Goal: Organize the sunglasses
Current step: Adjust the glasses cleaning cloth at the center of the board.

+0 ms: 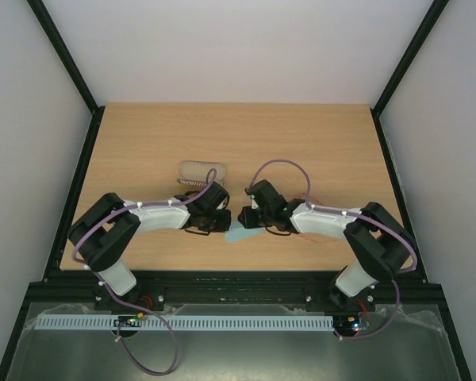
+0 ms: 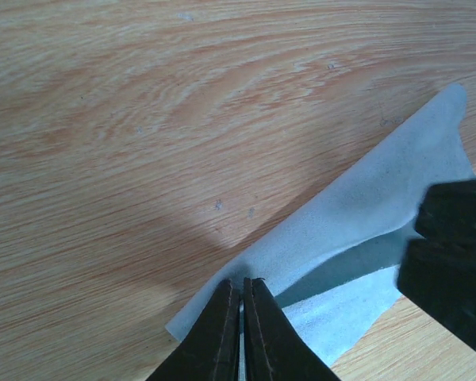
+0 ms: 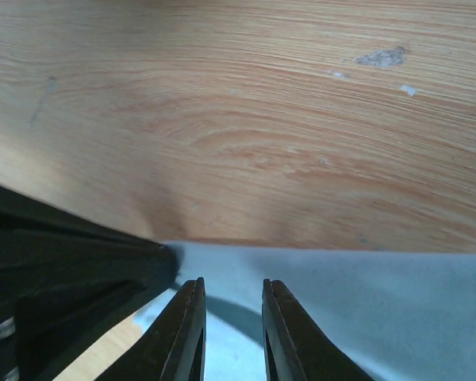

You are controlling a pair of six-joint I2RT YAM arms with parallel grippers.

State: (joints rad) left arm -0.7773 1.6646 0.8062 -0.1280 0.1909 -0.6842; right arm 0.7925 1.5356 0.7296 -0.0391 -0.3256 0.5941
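Observation:
A light blue cloth lies folded over on the table between both arms. My left gripper is shut on the cloth at its near corner, with a thin sliver of fabric between the pads. My right gripper hovers just over the cloth, its jaws a finger-width apart with nothing between them. From above, the left gripper and right gripper nearly touch tip to tip. The sunglasses are mostly hidden; only a thin red-orange line shows under the right arm.
An oblong grey patterned case lies just behind the left gripper. The right gripper's black body fills the right edge of the left wrist view. The left gripper's body crowds the lower left of the right wrist view.

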